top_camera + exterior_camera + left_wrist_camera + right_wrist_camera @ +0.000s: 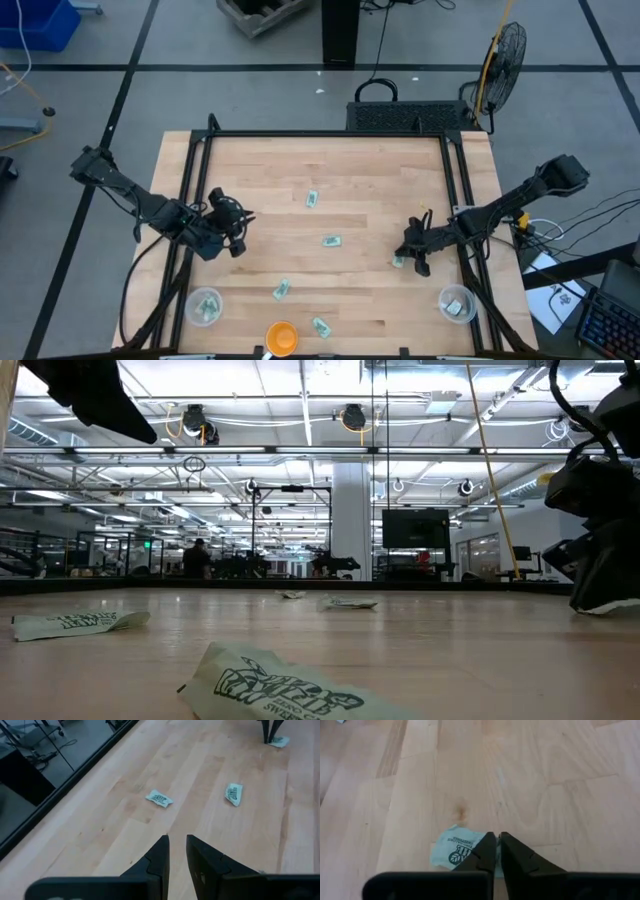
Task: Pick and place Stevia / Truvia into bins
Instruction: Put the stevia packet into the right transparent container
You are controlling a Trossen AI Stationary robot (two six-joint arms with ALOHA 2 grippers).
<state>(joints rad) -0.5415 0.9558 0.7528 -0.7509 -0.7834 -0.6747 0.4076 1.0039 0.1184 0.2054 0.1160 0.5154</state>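
Several pale green and white Stevia sachets lie flat on the wooden table: sachet point(312, 199), sachet point(330, 241), sachet point(282, 289) and sachet point(320, 326). Two clear cups stand near the table's near edge, the left cup point(204, 305) and the right cup point(457, 303), each with sachets inside. My right gripper point(410, 258) points down at one more sachet point(454, 851) on the table's right side and is shut on it. My left gripper point(238, 222) hovers over the table's left side, its fingers point(161, 851) a narrow gap apart, with nothing between them. My right gripper comes from above, slanting down, with its fingertips point(489, 845) closed together on the sachet's edge point(476, 840). The fingers hide how much of the edge lies between them. The sachet lies flat on the wood, also seen under the gripper as sachet point(279, 741).
A round orange bowl point(281, 337) sits at the near edge between the two cups. A black metal frame point(320, 134) runs around the table top. The left wrist view shows two loose sachets ahead, sachet point(159, 798) and sachet point(234, 793).
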